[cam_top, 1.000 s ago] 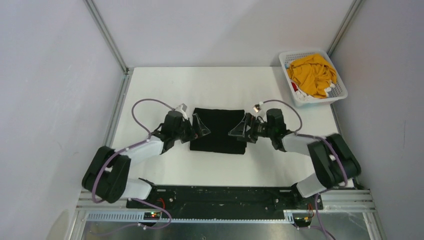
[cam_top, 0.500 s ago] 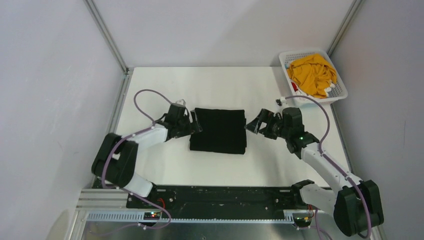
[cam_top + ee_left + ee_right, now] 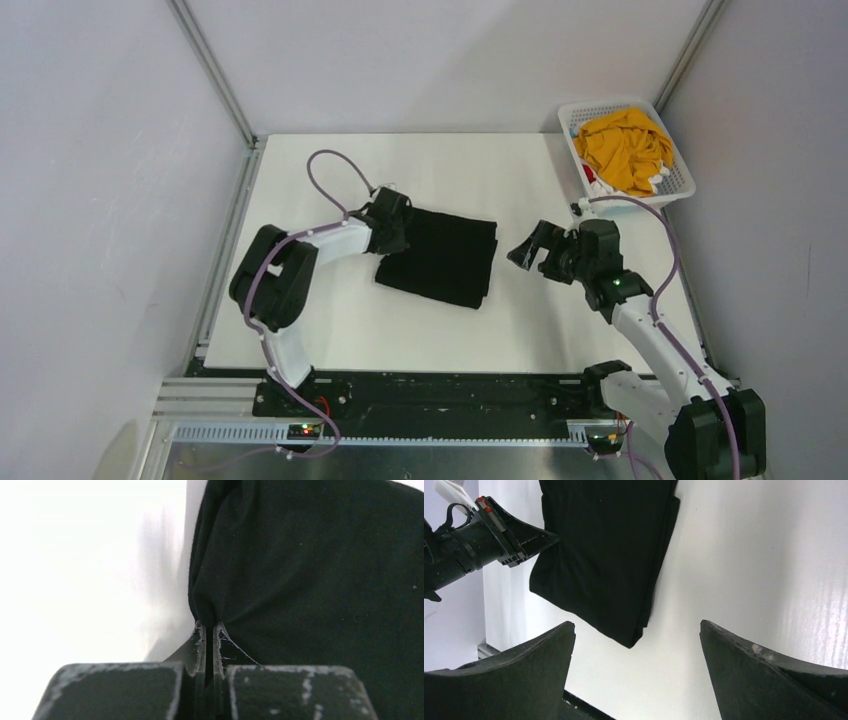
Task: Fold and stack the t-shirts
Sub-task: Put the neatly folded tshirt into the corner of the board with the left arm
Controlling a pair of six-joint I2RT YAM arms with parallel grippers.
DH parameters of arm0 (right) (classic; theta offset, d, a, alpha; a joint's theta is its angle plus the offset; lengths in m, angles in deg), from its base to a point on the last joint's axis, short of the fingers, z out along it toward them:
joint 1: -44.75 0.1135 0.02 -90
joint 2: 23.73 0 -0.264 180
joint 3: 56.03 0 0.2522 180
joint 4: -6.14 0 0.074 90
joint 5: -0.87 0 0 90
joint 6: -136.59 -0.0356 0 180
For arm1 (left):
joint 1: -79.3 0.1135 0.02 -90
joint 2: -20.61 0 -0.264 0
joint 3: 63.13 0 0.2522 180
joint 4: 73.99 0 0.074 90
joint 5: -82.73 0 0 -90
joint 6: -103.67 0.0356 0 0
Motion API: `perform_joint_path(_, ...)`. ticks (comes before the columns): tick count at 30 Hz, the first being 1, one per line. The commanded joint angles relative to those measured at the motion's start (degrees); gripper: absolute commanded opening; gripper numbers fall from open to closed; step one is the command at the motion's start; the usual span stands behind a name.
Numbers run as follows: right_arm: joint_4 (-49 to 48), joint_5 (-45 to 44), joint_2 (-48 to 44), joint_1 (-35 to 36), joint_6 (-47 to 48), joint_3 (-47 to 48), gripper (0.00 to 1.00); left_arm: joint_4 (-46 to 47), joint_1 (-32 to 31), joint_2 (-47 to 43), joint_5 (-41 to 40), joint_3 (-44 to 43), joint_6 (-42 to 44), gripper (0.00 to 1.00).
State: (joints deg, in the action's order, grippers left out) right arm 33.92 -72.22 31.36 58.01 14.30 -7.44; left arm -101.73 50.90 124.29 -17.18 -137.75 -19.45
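1. The folded plain black fabric t-shirt lay near the middle of the white worktop, slightly skewed, its layered edge facing the right arm.
2. We saw the left claw pinched shut on the shirt's left edge, with a small tuck of cloth bunched between its tips.
3. The right claw hung wide open just beside the shirt's right edge, holding nothing.
4. The crumpled mustard-yellow fabric t-shirt sat in the white plastic lattice basket at the far right corner.
5. We judged the black shirt light, soft and limp. Lifted by one point it would likely sag and fall open, and a sideways pull would slide it over the smooth worktop.
6. We judged the best hold to be on a folded edge, through all the layers, with a claw at each end so the bundle moves as one.
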Motion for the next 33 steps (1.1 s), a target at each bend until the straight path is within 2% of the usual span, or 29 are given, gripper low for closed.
perform_joint_path(1,-0.5,-3.9,-2.0,-0.5,2.2,1.5,0.99,-7.3,0.4,3.9,-9.4,-4.4,1.7,0.00)
perform_joint_path(4,-0.8,-5.5,-2.2,-0.4,2.7,1.5,0.99,-11.3,2.3,4.6,-14.1,-8.5,3.1,0.00)
perform_joint_path(7,0.1,-8.0,-2.5,-0.3,3.2,1.6,0.99,-13.4,7.7,5.9,-17.2,-13.9,6.3,0.00)
perform_joint_path(10,0.6,-9.6,-2.8,-0.3,3.6,1.5,0.99,-15.1,12.2,8.7,-12.2,-19.3,8.6,0.00)
perform_joint_path(14,1.2,-10.8,-2.8,-0.5,4.1,1.4,0.99,-17.5,16.0,12.6,-17.2,-28.7,13.4,0.00)
perform_joint_path(17,1.2,-11.5,-2.6,-0.7,4.5,1.4,0.99,-23.0,19.7,18.0,-13.2,-39.6,14.5,0.00)
perform_joint_path(19,1.2,-11.0,-2.5,-1.0,4.5,1.5,0.99,-24.3,21.7,20.0,-15.7,-44.4,15.9,0.00)
perform_joint_path(25,1.9,-10.5,-3.6,-2.2,4.9,1.5,0.99,-25.2,25.7,24.5,-21.9,-52.4,21.5,0.00)
perform_joint_path(33,2.9,-12.4,-3.6,-3.9,5.7,1.4,0.99,-25.2,31.8,32.7,-22.1,-65.7,23.0,0.00)
